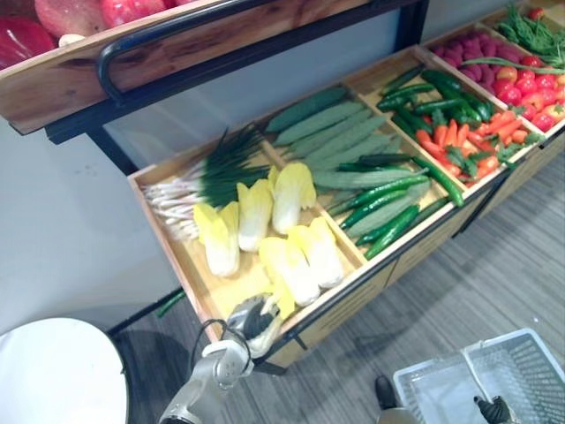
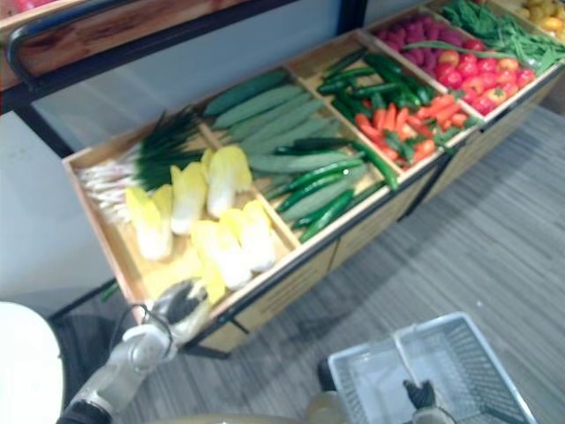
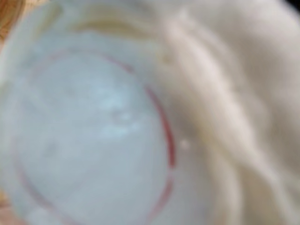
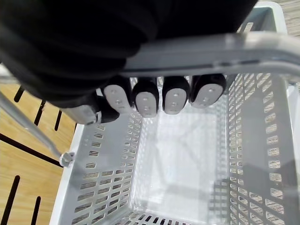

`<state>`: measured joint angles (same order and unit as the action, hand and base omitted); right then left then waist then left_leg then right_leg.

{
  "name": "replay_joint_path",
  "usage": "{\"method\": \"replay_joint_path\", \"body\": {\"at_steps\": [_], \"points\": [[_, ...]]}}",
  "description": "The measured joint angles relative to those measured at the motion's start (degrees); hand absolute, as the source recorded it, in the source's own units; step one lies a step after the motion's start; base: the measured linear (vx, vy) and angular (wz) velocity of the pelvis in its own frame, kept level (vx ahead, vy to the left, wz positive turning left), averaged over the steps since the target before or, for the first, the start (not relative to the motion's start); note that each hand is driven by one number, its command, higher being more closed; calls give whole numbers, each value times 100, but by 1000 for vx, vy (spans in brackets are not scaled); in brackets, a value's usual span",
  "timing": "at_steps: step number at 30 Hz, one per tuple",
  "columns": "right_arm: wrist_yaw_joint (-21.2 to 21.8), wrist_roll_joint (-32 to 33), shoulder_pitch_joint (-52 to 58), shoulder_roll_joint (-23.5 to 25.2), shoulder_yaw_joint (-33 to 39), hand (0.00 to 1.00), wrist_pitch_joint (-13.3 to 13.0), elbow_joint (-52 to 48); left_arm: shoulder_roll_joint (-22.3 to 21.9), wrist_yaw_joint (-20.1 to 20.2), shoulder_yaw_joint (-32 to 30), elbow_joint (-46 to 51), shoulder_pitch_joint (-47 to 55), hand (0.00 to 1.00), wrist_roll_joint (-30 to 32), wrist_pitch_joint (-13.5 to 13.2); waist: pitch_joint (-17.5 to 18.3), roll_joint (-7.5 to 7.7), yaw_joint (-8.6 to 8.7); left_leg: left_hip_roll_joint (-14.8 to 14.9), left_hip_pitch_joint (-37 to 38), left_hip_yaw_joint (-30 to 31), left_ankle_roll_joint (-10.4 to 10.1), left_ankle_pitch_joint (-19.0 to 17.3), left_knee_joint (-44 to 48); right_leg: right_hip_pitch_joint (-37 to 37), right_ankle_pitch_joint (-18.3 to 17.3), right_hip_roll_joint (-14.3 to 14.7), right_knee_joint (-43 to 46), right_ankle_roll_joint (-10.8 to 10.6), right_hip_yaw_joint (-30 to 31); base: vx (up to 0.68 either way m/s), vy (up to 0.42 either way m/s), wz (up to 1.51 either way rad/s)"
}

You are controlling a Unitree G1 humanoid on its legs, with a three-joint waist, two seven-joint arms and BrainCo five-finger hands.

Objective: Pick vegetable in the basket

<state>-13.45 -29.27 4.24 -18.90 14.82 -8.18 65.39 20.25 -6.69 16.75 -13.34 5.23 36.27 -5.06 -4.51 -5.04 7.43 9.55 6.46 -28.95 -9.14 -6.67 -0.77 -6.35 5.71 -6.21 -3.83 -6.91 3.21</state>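
Several pale yellow cabbages [image 1: 287, 265] lie in the left compartment of a wooden crate [image 1: 168, 230]. My left hand [image 1: 252, 320] is at the crate's front edge, up against the nearest cabbage [image 3: 220, 98], whose pale base and leaves show very close in the left wrist view. At the lower right, my right hand [image 2: 419, 395] holds a grey plastic basket [image 1: 521, 371] by its handle [image 4: 211, 49], the fingers [image 4: 145, 98] curled round it. The basket [image 4: 183, 154] has nothing inside.
Spring onions [image 1: 190, 181] lie behind the cabbages. To the right are large cucumbers [image 1: 335, 132], slim cucumbers [image 1: 388, 208], carrots [image 1: 459, 132] and red tomatoes [image 1: 525, 88]. An upper shelf [image 1: 71, 79] with red fruit overhangs at the top left. A white round object [image 1: 53, 371] sits at the lower left.
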Motion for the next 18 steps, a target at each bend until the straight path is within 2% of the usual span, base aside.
{"method": "replay_joint_path", "body": {"at_steps": [5,13,16,18], "points": [[19,1,145,203,119,100,13,-117,-223,38,-71,523,389,100,9,-4,47,148,-83,16,38,75,32,-20,26,98,-80,-28,41,75,-48,-78,-65,7],[30,3,418,233,119,100,45,-183,-525,75,-226,1026,798,100,254,-92,236,239,-275,12,48,148,59,26,-26,101,-117,-41,84,73,-147,-46,-46,5],[55,3,465,288,123,100,49,-185,-663,66,-672,1021,865,100,488,-71,299,299,-296,-4,60,234,71,102,-119,111,-116,-54,70,74,-239,-8,-32,13],[163,1,490,354,142,100,52,-185,-662,23,-1180,999,876,100,669,42,335,357,-299,9,65,297,69,124,-127,168,-113,-53,21,77,-309,-1,-42,15]]}}
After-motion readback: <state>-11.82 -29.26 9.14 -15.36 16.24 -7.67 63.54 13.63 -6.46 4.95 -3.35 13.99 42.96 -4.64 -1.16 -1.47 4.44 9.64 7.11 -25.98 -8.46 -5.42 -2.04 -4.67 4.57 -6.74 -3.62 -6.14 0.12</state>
